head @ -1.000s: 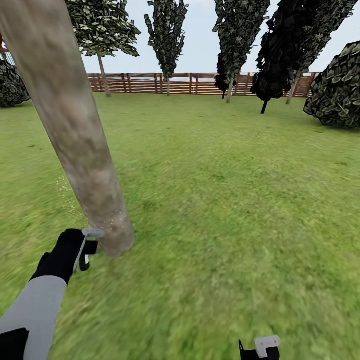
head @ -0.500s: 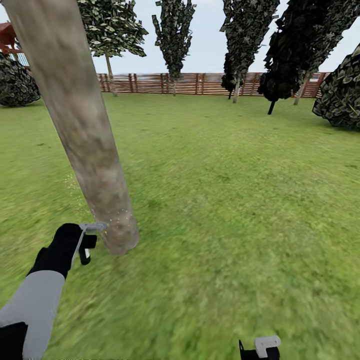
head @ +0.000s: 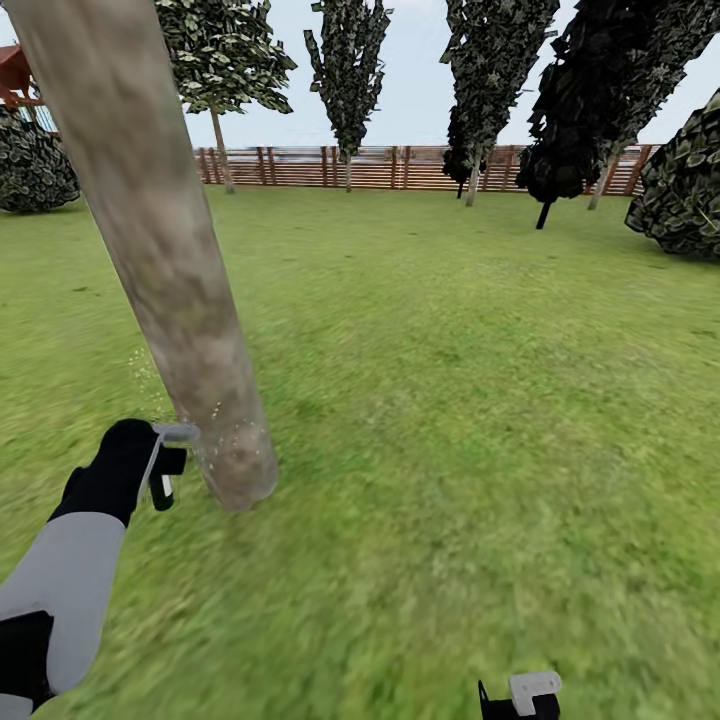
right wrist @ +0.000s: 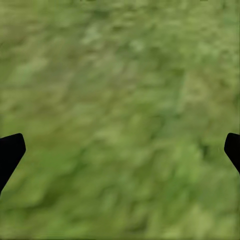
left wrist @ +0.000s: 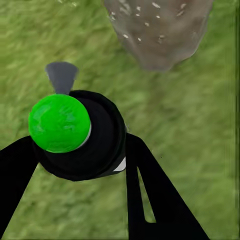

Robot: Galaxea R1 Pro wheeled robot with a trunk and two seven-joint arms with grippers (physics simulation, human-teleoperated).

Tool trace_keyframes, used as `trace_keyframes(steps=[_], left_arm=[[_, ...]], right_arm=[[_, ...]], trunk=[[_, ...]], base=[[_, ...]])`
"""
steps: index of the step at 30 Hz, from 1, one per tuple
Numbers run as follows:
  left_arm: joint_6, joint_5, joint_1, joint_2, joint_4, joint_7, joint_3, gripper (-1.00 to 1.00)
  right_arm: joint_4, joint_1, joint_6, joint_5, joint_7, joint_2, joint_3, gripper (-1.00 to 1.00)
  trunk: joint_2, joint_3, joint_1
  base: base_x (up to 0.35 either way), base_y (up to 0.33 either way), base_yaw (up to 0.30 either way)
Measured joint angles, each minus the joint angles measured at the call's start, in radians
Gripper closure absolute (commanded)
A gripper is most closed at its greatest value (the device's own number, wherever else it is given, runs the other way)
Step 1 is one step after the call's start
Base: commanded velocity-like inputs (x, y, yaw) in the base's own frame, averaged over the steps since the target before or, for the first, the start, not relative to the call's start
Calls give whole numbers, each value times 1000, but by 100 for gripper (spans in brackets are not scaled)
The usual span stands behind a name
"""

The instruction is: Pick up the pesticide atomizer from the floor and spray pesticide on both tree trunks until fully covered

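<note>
Now spraying | left gripper (head: 160,470) clenched on pesticide atomizer (left wrist: 75,135), lower left of frame, nozzle just beside tree trunk (head: 170,260) base | right gripper (right wrist: 120,150) released over floor (head: 480,400) | advise: sweep upward, circle trunk, keep nozzle near bark.

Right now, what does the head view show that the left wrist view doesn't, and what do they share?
Head view alone: the fence, the far trees, the sky, the trunk's height, and the left gripper seen from outside. Left wrist view alone: the atomizer's green cap up close, between the black fingers. Shared: the atomizer, the trunk's base with pale flecks, and grass.
</note>
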Motion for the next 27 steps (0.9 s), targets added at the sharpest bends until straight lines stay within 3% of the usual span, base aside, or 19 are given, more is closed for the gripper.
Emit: trace_keyframes(steps=[3,8,12,14,15,19,20,23,27], left_arm=[[1,4,-3,-8,1,0,2,100],[5,6,-15,-14,-7,-2,-28,100],[15,-1,-12,17,-3,-8,-34,100],[13,6,-7,27,-1,-44,-38,100],[12,9,-5,28,0,-74,-53,100],[18,13,-7,25,2,-182,-243,100],[17,6,-10,26,2,-186,-253,100],[17,3,-10,28,1,-190,-258,100],[18,-2,-2,31,3,-187,-181,100]], right_arm=[[0,0,0,0,1,0,0,-100],[0,0,0,0,0,0,0,-100],[0,0,0,0,1,0,0,-100],[0,0,1,0,1,0,0,-100],[0,0,1,0,1,0,0,-100],[0,0,0,0,1,0,0,-100],[0,0,0,0,1,0,0,-100],[0,0,0,0,1,0,0,-100],[0,0,0,0,1,0,0,-100]], trunk=[[0,0,0],[0,0,0],[0,0,0],[0,0,0],[0,0,0],[0,0,0],[0,0,0],[0,0,0],[0,0,0]], base=[[132,24,0],[10,2,0],[0,0,0],[0,0,0],[0,0,0],[0,0,0],[0,0,0],[63,50,0],[231,210,0]])
